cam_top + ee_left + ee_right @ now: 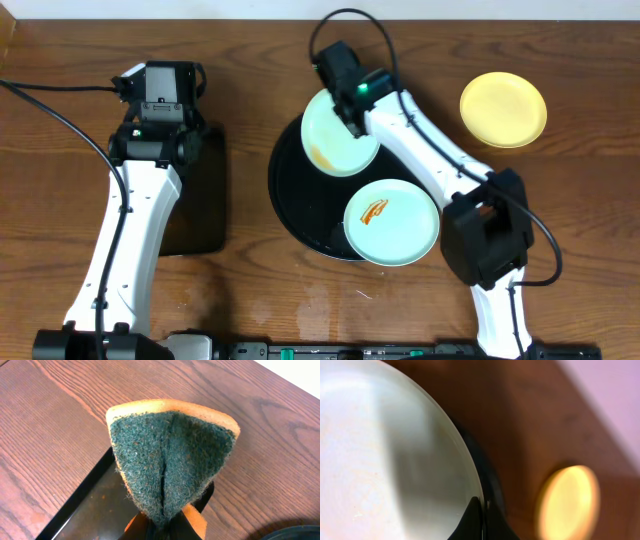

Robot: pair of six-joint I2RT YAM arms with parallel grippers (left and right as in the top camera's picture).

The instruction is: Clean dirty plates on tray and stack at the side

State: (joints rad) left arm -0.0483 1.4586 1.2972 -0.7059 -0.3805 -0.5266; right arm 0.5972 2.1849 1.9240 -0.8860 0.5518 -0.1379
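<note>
The round black tray [290, 195] holds one mint-blue plate; another is held up over it. The far plate [335, 140] has an orange smear and is tilted; my right gripper [352, 112] is shut on its rim, also seen in the right wrist view [481, 510] against the plate [385, 460]. The near plate [392, 222] lies flat with an orange smear. The yellow plate [503, 109] sits on the table at the far right and shows blurred in the right wrist view [568, 502]. My left gripper [167, 527] is shut on a folded green-and-orange sponge [170, 465], over the rectangular tray.
A rectangular black tray [200, 200] lies left of the round tray, its corner in the left wrist view [85, 510]. Cables run across the table at far left and along the right arm.
</note>
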